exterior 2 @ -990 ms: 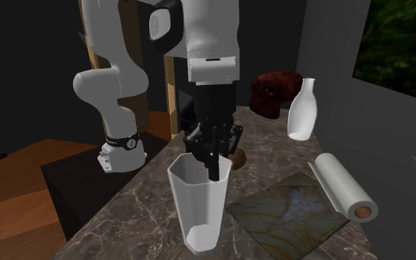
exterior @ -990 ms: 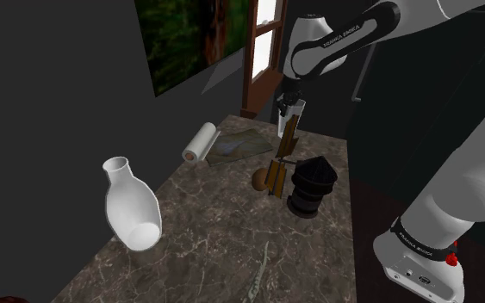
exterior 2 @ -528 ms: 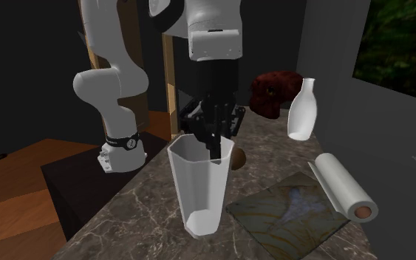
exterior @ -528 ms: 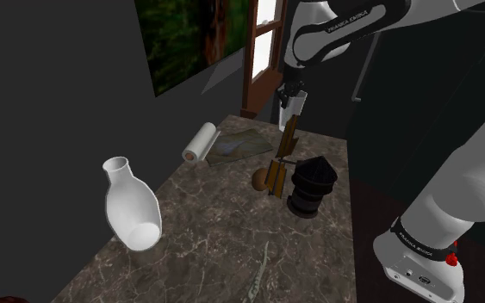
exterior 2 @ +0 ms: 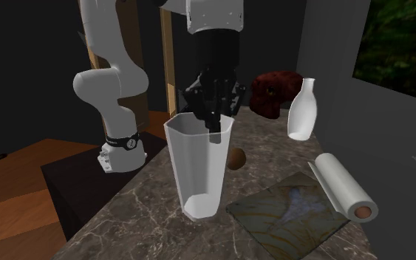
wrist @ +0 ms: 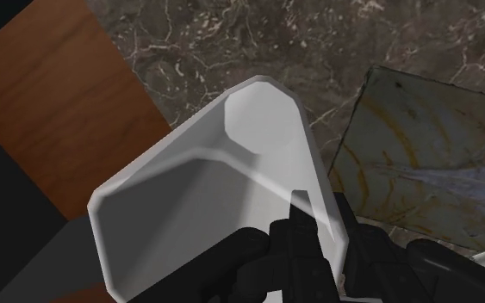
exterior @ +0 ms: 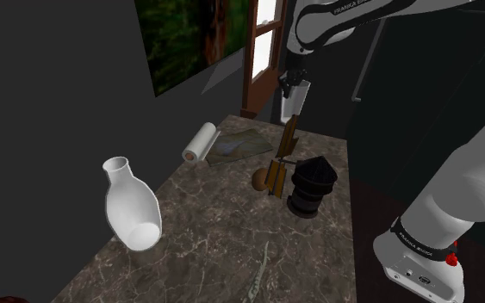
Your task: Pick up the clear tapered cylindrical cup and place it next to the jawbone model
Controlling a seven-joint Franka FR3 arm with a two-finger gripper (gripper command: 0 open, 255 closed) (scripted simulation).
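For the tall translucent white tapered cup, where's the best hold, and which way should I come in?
Pinch the rim wall from above, one finger inside and one outside, as the black gripper does now on the translucent white tapered cup. It is upright, with its mouth open upward and widest there. The body looks too broad to span from the side.

Cup (exterior 2: 197, 173) is noted as translucent grey-white; gripper (exterior 2: 213, 131) as black. Counter (exterior: 206, 241) is recorded dark brown, marbled with pale veins. Mat (exterior 2: 291, 214), at the cup's 4 o'clock in the second exterior view, is grey-green with yellow streaks. Vase (exterior: 132, 207) is white. Roll (exterior 2: 343, 188) is white, brown-cored.
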